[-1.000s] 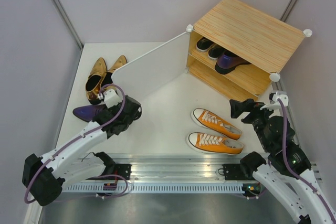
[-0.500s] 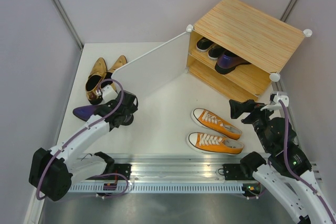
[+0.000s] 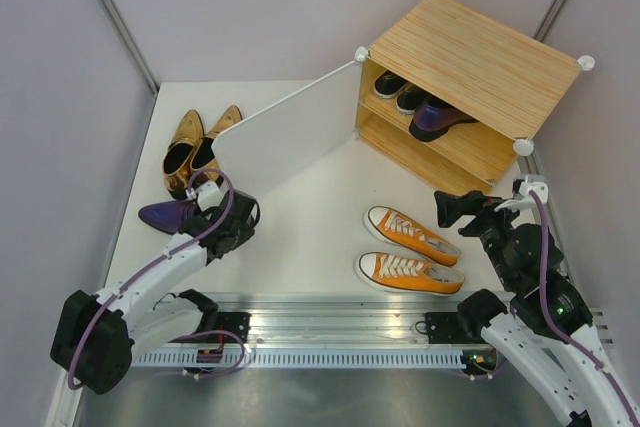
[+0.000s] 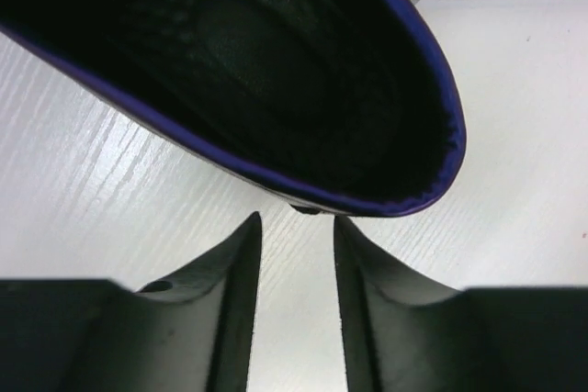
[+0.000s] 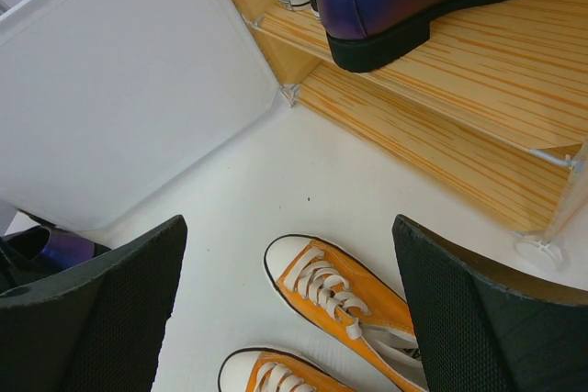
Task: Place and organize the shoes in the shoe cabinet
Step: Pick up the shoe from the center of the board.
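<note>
Purple loafer (image 3: 165, 214) lying on the tabletop (image 3: 320, 197), heel rim right at the left fingers (image 4: 234, 273), which sit narrowly parted and grip nothing, likely lined up to pinch that rim. Right fingers (image 5: 101, 309) spread wide, empty, near the orange sneakers (image 3: 410, 252); open tabletop ahead to the shoe cabinet (image 3: 475, 57), door (image 3: 285, 137) swung wide.

Open wooden cabinet (image 3: 480, 57), black sneakers (image 3: 389, 84) and a purple loafer (image 3: 440, 115) on its shelf; orange sneakers (image 3: 412, 235), gold pumps (image 3: 185, 152), second loafer (image 3: 165, 214) outside.

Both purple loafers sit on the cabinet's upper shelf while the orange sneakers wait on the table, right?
No. Only one purple loafer sits on that shelf; the other loafer lies on the table, per the top view. The orange sneakers do wait there.
</note>
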`<state>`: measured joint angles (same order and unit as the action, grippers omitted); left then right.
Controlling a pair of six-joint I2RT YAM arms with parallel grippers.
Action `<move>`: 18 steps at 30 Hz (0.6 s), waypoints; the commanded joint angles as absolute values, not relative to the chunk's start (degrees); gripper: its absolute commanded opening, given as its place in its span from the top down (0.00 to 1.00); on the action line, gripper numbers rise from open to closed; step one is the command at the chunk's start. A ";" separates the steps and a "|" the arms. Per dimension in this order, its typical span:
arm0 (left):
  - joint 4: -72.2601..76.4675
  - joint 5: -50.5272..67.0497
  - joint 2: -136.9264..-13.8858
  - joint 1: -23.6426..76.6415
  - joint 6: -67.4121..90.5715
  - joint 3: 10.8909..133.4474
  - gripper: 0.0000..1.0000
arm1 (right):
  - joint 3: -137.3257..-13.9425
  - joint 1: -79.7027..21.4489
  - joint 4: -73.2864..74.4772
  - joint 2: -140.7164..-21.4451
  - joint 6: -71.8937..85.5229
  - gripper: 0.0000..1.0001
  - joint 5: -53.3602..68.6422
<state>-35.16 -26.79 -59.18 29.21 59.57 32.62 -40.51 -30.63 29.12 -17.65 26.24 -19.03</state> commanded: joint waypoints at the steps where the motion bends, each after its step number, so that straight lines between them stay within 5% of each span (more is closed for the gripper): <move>1: -33.40 -25.40 -56.26 28.83 60.38 31.73 0.63 | -39.99 -30.85 27.16 -17.14 26.98 0.04 -18.02; 2: -33.66 -25.05 -55.64 28.83 60.29 31.55 0.74 | -39.99 -30.85 27.07 -17.05 26.98 0.04 -17.84; 7: -35.68 -24.96 -53.97 28.83 60.55 31.46 0.88 | -39.90 -30.94 27.16 -16.70 26.90 0.04 -17.75; 12: -38.48 -23.64 -49.68 28.83 61.60 32.25 0.62 | -39.81 -30.85 27.16 -16.52 27.07 0.04 -17.58; 18: -44.55 -26.80 -42.98 28.83 63.54 36.21 0.59 | -39.81 -30.85 27.16 -17.05 26.98 0.04 -17.14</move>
